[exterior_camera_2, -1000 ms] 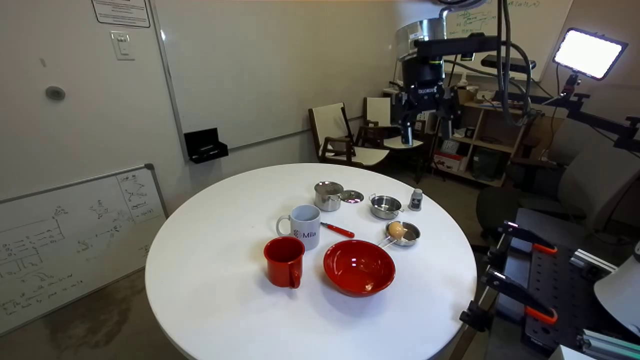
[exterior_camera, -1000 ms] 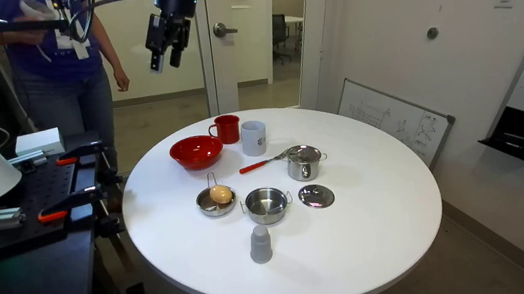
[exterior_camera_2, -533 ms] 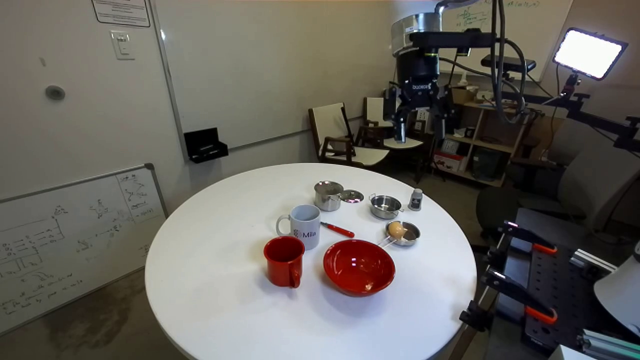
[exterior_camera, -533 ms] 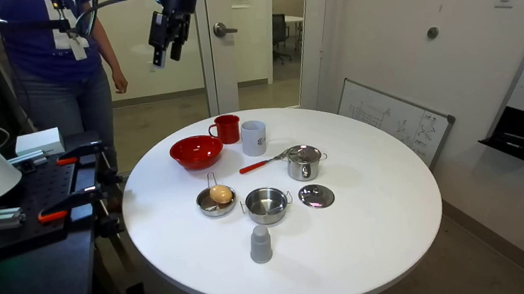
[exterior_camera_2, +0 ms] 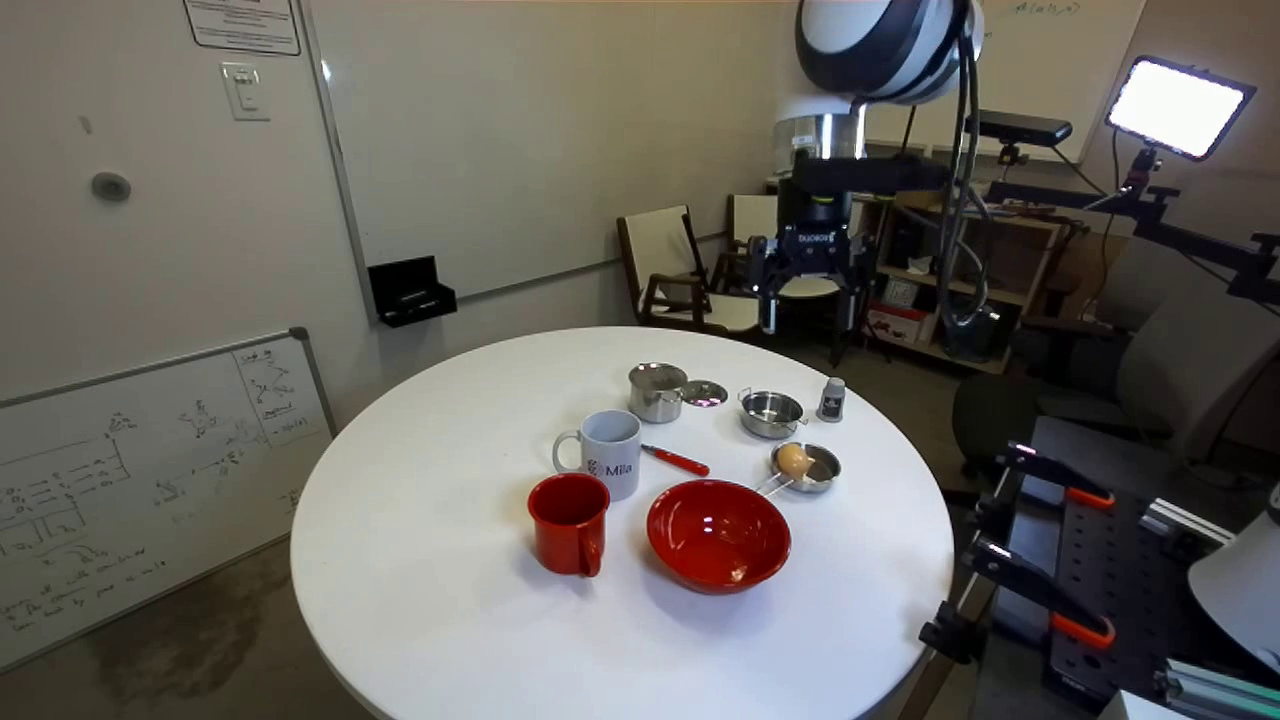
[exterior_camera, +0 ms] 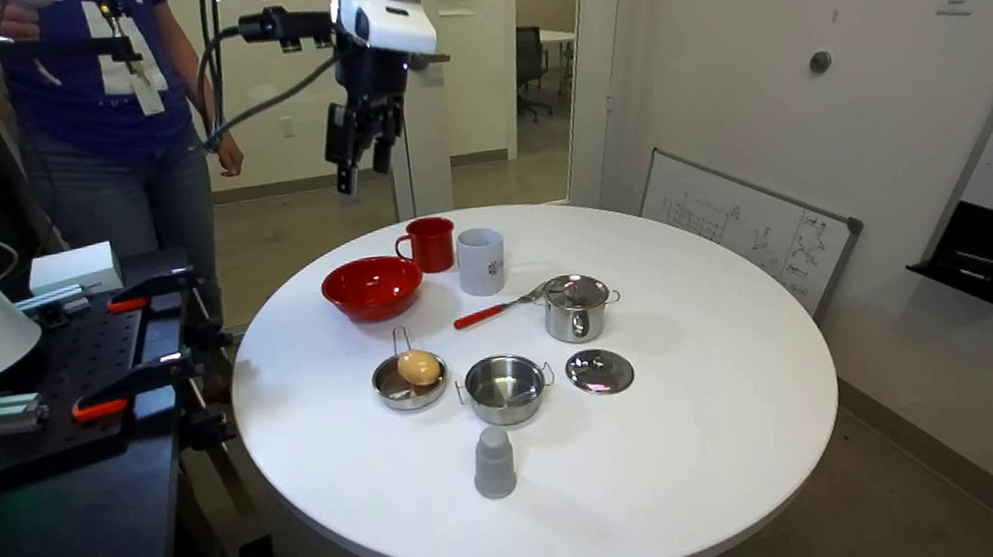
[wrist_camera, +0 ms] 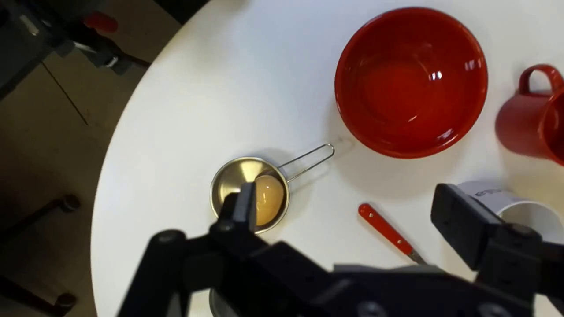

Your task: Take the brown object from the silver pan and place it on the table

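Note:
The brown object [exterior_camera: 418, 369], a smooth tan egg-like lump, lies in the silver pan [exterior_camera: 390, 387], against the side by the wire handle. Both also show in an exterior view, the lump [exterior_camera_2: 795, 461] and the pan [exterior_camera_2: 826, 470]. The pan stands on the white round table [exterior_camera: 681, 453]. My gripper [exterior_camera: 364, 176] is open and empty, high above the table; it also shows in an exterior view [exterior_camera_2: 808, 316]. In the wrist view, one finger of the gripper [wrist_camera: 346, 193] covers part of the lump [wrist_camera: 271, 198] and the pan [wrist_camera: 231, 171]; the other overlaps the white mug.
A red bowl [exterior_camera: 373, 290], red cup [exterior_camera: 431, 245] and white mug [exterior_camera: 482, 261] stand beyond the pan. A red-handled utensil [exterior_camera: 482, 316], lidded pot [exterior_camera: 576, 312], open two-handled pot [exterior_camera: 507, 397], flat lid [exterior_camera: 600, 372] and grey bottle [exterior_camera: 494, 465] stand nearby. A person [exterior_camera: 108, 135] stands behind.
After a slight rise, my open gripper has come down and shifted right in an exterior view, left in the opposite-facing one. The lump and pan have not moved. The person's arm has shifted.

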### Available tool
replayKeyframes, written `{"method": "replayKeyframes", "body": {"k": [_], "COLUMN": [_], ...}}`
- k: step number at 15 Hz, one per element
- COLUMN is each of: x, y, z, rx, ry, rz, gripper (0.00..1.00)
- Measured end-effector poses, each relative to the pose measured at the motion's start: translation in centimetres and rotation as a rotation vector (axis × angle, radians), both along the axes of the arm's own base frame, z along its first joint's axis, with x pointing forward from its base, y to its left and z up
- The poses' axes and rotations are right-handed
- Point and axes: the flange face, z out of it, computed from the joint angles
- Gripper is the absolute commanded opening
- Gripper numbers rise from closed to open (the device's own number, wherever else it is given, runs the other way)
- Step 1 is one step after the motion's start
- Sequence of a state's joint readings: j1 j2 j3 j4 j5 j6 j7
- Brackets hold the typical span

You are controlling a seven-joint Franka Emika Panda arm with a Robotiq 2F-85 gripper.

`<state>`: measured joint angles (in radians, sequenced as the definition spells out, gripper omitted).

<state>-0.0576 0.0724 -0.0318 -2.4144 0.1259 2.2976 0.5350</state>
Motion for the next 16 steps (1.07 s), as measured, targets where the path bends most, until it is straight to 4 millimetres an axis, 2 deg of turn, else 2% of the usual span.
{"method": "replayKeyframes", "body": {"k": [4, 9, 12, 16], "x": [0.0, -0.7, -1.2, -1.7], "y": [-2.3, -3.3, -3.3, -3.4], "z": [-5.4, -11.0, -13.6, -15.9], "rx": [-0.051, -0.104, -0.122, -0.121], "ry": [-0.047, -0.036, -0.022, 0.01], "rz": [-0.145, -0.318, -0.402, -0.444], "gripper": [1.0, 1.0, 1.0, 1.0]}}
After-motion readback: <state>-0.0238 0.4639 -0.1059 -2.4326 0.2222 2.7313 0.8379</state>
